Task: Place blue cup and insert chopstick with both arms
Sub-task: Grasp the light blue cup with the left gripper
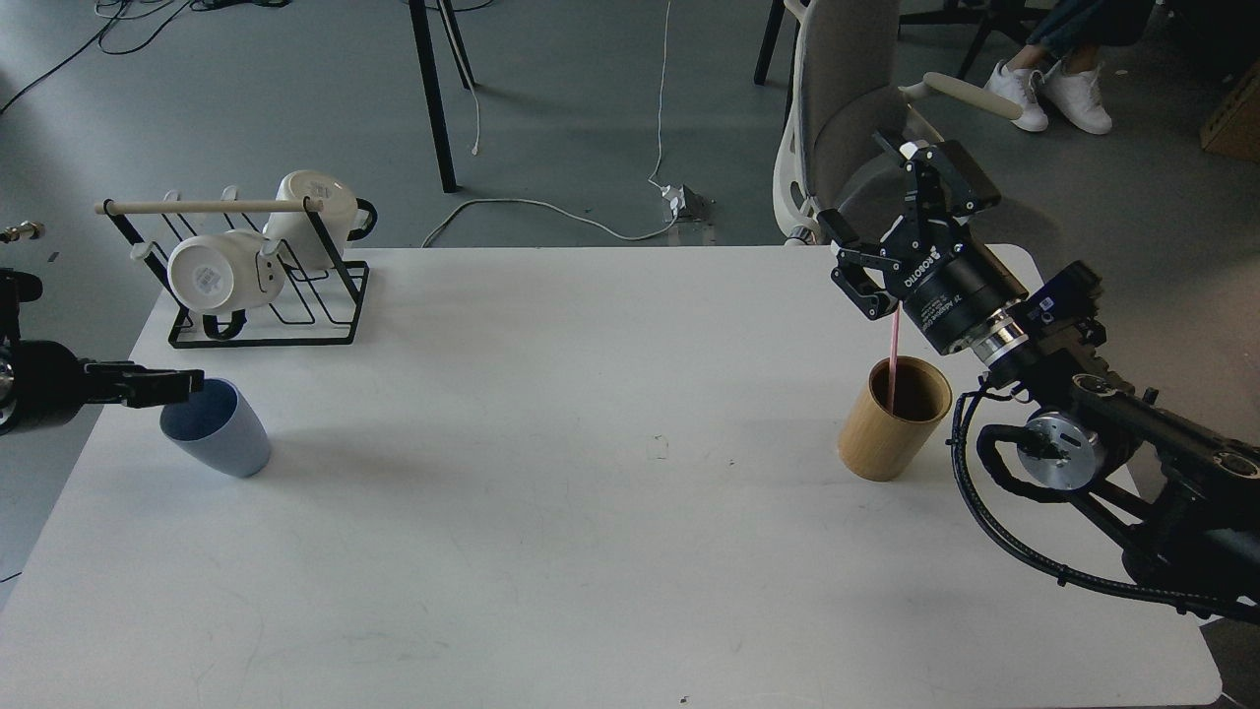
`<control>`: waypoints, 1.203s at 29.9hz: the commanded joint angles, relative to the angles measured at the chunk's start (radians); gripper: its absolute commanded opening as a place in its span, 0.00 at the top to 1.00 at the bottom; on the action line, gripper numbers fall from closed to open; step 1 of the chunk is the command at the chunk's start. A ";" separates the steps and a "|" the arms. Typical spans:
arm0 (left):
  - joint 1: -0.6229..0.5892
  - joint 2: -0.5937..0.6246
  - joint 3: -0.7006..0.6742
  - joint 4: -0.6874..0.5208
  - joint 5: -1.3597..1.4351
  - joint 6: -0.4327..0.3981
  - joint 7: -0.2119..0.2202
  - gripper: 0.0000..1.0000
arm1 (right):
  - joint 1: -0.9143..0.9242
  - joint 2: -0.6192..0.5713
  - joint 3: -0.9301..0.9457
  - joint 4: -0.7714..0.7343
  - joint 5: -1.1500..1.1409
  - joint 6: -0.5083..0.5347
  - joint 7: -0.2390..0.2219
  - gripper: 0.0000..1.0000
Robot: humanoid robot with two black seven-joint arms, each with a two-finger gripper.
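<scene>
The blue cup (219, 430) is at the table's left edge, upright with its mouth turned up. My left gripper (182, 384) comes in from the left, and its fingers meet the cup's rim and appear shut on it. The pink-red chopstick (892, 359) stands inside a tan wooden cup (889, 420) at the right, and its top end is hidden behind my right gripper's body. My right gripper (891, 217) hovers above and behind the wooden cup, with its jaws wide open and empty.
A black wire rack (261, 310) with two white mugs (221, 276) and a pale wooden rod (197, 207) stands at the back left. A grey office chair (847, 118) is behind the table's far right edge. The white table (591, 492) spans the view.
</scene>
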 commanded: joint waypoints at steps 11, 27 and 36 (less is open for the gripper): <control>0.001 -0.069 0.074 0.127 -0.013 0.091 0.000 0.42 | -0.010 -0.007 -0.001 -0.001 0.000 -0.001 0.000 0.04; 0.001 -0.052 0.072 0.038 -0.010 0.102 0.000 0.97 | -0.032 -0.013 0.002 -0.006 0.000 -0.004 0.000 0.04; -0.013 0.063 0.022 -0.189 -0.045 0.103 0.000 1.00 | -0.043 -0.023 0.003 -0.006 0.000 -0.009 0.000 0.04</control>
